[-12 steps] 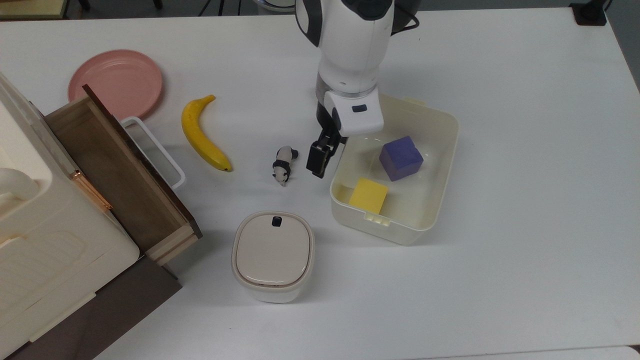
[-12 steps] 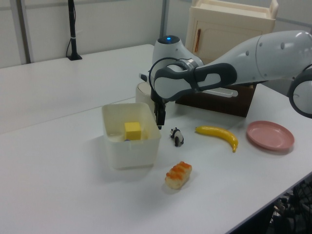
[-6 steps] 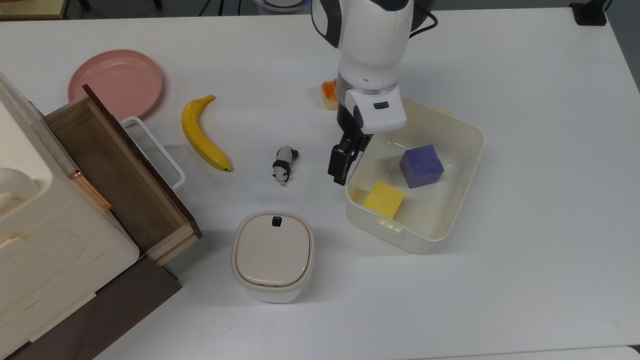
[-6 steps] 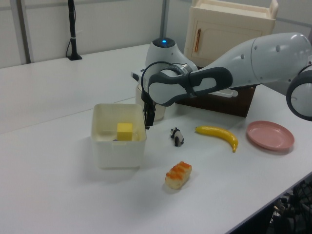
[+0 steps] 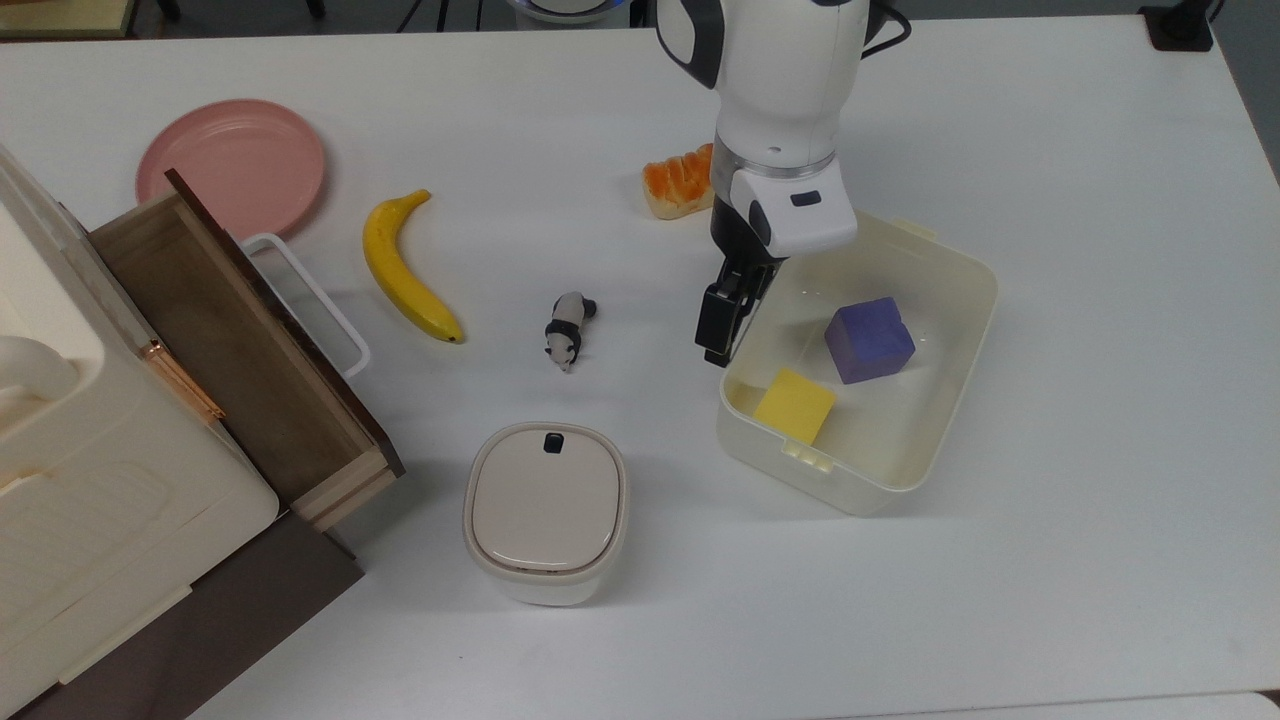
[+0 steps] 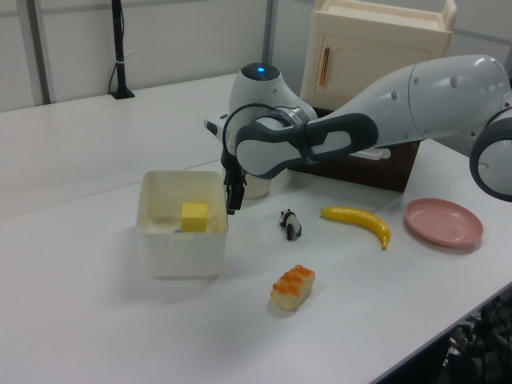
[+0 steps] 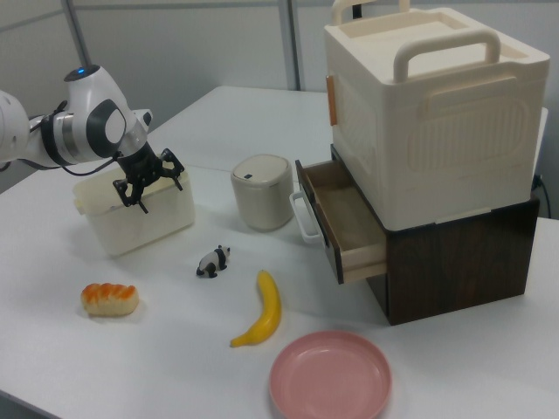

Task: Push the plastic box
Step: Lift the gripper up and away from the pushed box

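The fingers stand spread apart in the right view, holding nothing, pressed high against the long side wall of the large cream-white translucent plastic box. Over the last second the gripper and box have travelled together toward the top view's right, uncovering the orange-topped sushi piece behind the arm. The purple cube and yellow block ride inside. The push is plainly under way; open white worktop lies ahead.
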{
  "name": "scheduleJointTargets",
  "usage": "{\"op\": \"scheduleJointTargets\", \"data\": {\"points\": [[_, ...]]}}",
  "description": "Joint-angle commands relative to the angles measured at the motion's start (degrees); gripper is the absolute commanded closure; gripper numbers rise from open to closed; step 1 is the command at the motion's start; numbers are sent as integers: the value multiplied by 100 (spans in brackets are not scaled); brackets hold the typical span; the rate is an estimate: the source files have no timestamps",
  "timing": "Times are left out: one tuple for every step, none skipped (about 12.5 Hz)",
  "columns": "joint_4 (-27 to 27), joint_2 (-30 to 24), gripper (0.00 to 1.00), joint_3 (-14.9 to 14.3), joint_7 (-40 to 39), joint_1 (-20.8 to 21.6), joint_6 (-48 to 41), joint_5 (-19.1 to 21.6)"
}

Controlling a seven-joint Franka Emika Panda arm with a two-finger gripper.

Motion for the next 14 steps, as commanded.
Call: {"op": "scheduleJointTargets", "data": {"points": [[-3,-39,0,-56,154,75,130,-92],[-12,-74,0,-56,154,66,113,-100],[-55,-135,0,-56,154,40,60,-100],[-73,-196,0,-56,145,-4,-1,-109],[-108,-249,0,-47,154,-65,-89,-100],[-109,-354,0,-39,223,-83,-159,-100],[-109,-460,0,-30,398,-92,-299,-100],[-100,-591,0,-30,626,-101,-492,-100],[-100,-740,0,-21,828,-101,-703,-100],[-82,-951,0,5,1109,-162,-1096,-92],[-74,-1109,0,14,1355,-214,-1387,-83],[-39,-1241,0,14,1697,-250,-1704,-65],[-38,-1304,0,14,1988,-268,-1802,-30],[-47,-1330,0,14,2286,-303,-1917,-30]]}}
